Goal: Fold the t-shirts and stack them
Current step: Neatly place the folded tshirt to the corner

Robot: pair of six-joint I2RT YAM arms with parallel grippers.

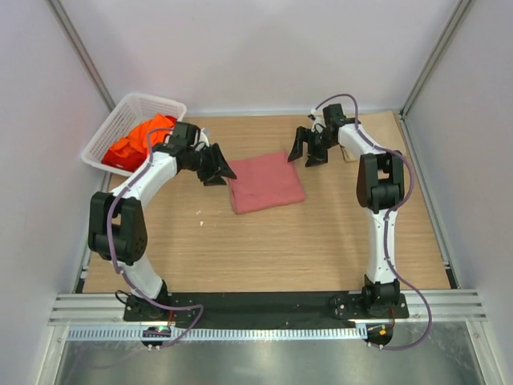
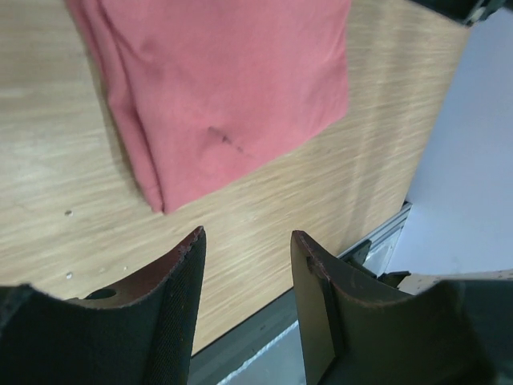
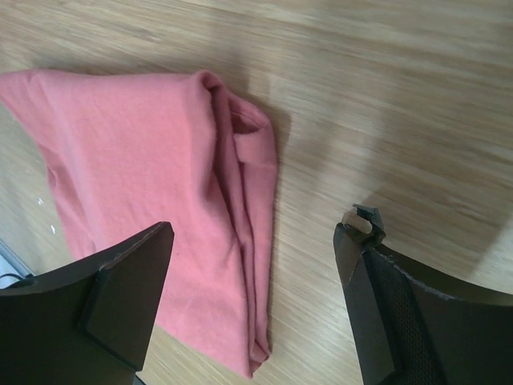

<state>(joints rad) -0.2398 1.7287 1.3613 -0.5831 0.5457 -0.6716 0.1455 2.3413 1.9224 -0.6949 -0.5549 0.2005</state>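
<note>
From the top camera I see the pink shirt (image 1: pixel 266 181) folded square in the middle of the desk (image 1: pixel 264 257). My left claw (image 1: pixel 216 170) and right claw (image 1: pixel 311 148) are at either side of it, and the orange and red shirts (image 1: pixel 140 138) lie heaped in the basket (image 1: pixel 138 102), so I judge one fold done, with the others and the stacking left. In the left wrist view, that claw's jaws stand apart and empty, with the shirt's corner just beyond them. The right wrist view shows much the same: jaws spread wide, nothing held, the shirt's folded edge lying beneath.
</note>
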